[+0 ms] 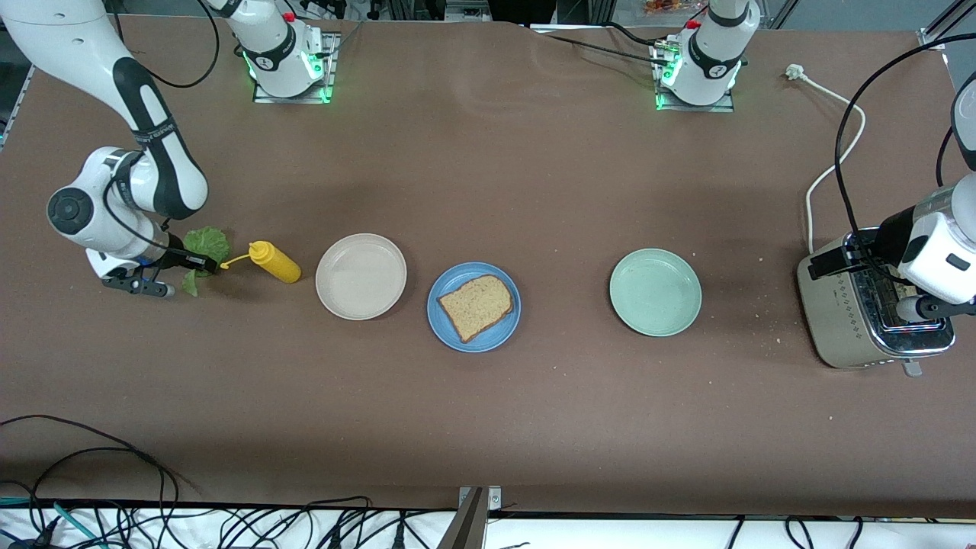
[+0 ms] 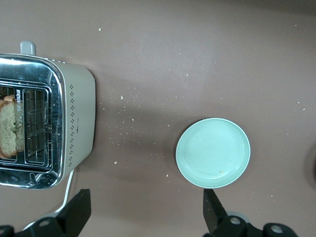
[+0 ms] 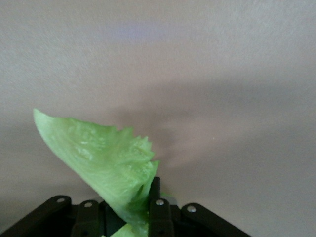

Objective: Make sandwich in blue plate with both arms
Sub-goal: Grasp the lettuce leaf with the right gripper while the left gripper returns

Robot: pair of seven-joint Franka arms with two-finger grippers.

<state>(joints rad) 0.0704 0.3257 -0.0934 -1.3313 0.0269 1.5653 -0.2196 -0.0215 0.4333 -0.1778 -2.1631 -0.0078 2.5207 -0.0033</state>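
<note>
One slice of toasted bread (image 1: 476, 306) lies flat on the blue plate (image 1: 446, 329), mid-counter (image 1: 488, 427). Toward the right arm's end from that plate, past the beige plate (image 1: 361, 275) and yellow bottle (image 1: 275, 261), the right pincer (image 1: 200, 264) is clamped on the lettuce leaf (image 3: 106, 163). Toward the left arm's end, the left pincer (image 2: 143, 210) hangs wide over the toaster (image 1: 862, 320).

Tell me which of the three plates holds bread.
The blue plate, the middle of the row, holds a bread slice; the beige plate and green plate beside it are bare.
</note>
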